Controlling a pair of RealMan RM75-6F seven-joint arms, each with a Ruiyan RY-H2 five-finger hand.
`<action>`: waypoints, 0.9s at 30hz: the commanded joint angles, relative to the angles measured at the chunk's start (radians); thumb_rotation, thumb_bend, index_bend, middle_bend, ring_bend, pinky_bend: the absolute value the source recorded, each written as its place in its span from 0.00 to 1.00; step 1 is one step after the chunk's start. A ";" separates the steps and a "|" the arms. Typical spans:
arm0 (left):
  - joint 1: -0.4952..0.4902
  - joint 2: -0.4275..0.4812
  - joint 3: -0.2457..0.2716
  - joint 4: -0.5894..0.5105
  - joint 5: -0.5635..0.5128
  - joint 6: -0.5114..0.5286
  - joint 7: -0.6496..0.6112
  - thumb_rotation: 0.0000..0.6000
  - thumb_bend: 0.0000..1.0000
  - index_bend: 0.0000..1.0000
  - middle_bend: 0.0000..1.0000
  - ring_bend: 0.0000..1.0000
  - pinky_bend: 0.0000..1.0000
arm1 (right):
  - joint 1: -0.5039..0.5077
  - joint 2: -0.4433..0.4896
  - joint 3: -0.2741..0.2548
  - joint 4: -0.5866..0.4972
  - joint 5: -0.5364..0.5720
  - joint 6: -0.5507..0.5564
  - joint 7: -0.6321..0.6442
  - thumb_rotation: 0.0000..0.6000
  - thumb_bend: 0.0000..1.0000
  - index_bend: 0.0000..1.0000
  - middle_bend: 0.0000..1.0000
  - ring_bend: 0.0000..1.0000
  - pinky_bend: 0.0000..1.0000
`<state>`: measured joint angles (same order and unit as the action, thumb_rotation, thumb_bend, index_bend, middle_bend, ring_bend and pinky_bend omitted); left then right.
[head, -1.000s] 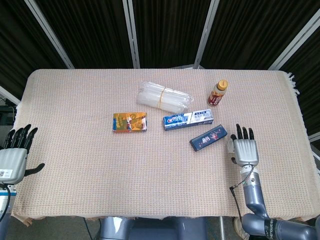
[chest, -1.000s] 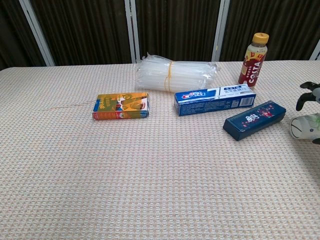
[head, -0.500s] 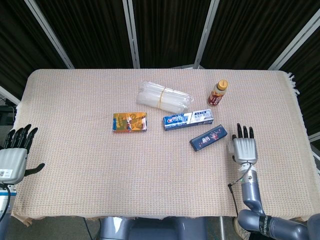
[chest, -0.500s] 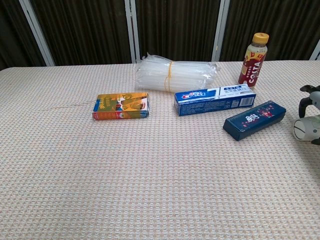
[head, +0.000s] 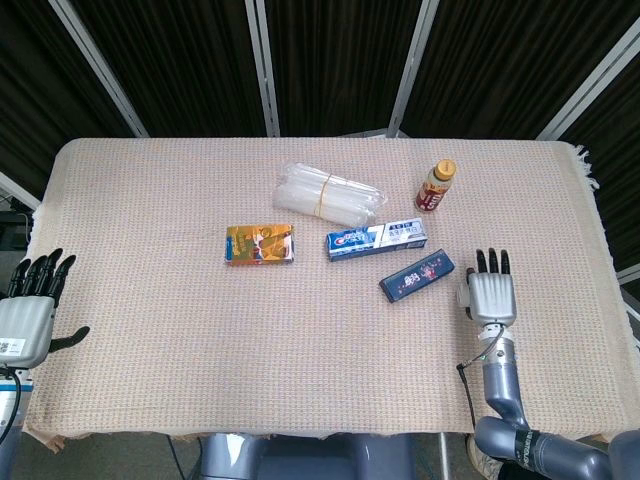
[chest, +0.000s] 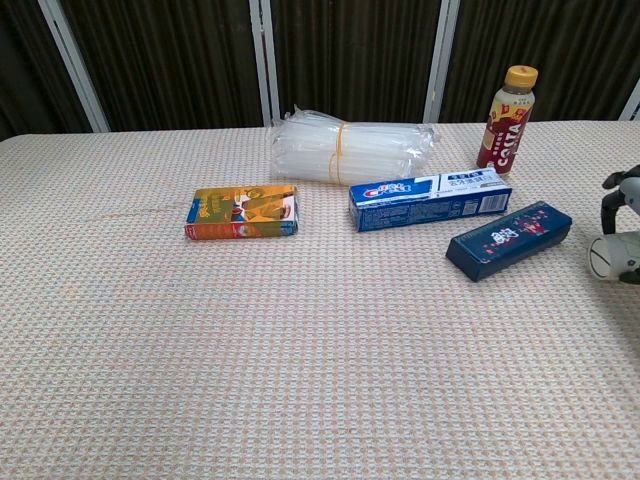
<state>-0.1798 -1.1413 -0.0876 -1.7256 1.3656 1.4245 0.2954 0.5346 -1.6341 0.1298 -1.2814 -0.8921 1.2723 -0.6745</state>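
My right hand (head: 490, 292) hovers over the table's right side, fingers closing around a white cup; the chest view catches only its edge (chest: 618, 240). Just to its left lies a dark blue box (head: 418, 275) (chest: 508, 238). My left hand (head: 27, 312) hangs open beyond the table's left edge, empty. Further in lie a blue toothpaste box (head: 377, 240) (chest: 430, 199), an orange box (head: 260, 244) (chest: 241, 212), a clear bundle of plastic tubes with a yellow band (head: 327, 194) (chest: 350, 150), and an upright bottle with a yellow cap (head: 436, 186) (chest: 507, 120).
A beige woven cloth (head: 180, 330) covers the whole table, fringed at the right edge. Dark curtains with white frame bars stand behind the far edge.
My right hand has drifted slightly to the right and away from the dark blue box. The left hand and the objects besides the white cup have not moved.
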 joint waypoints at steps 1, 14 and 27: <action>0.000 0.000 0.000 0.000 0.000 0.000 0.000 1.00 0.01 0.00 0.00 0.00 0.00 | -0.009 0.011 0.026 -0.038 -0.013 0.003 0.047 1.00 0.22 0.49 0.14 0.00 0.00; 0.001 -0.002 0.000 0.000 -0.001 0.002 0.003 1.00 0.01 0.00 0.00 0.00 0.00 | -0.097 0.044 0.244 -0.263 0.046 -0.007 0.518 1.00 0.22 0.50 0.14 0.00 0.00; 0.001 -0.006 -0.002 0.001 -0.002 0.006 0.010 1.00 0.01 0.00 0.00 0.00 0.00 | -0.149 -0.015 0.271 -0.164 0.105 -0.011 0.654 1.00 0.21 0.50 0.14 0.00 0.00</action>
<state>-0.1787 -1.1469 -0.0892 -1.7249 1.3636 1.4306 0.3055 0.3939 -1.6384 0.4013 -1.4617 -0.8009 1.2652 -0.0259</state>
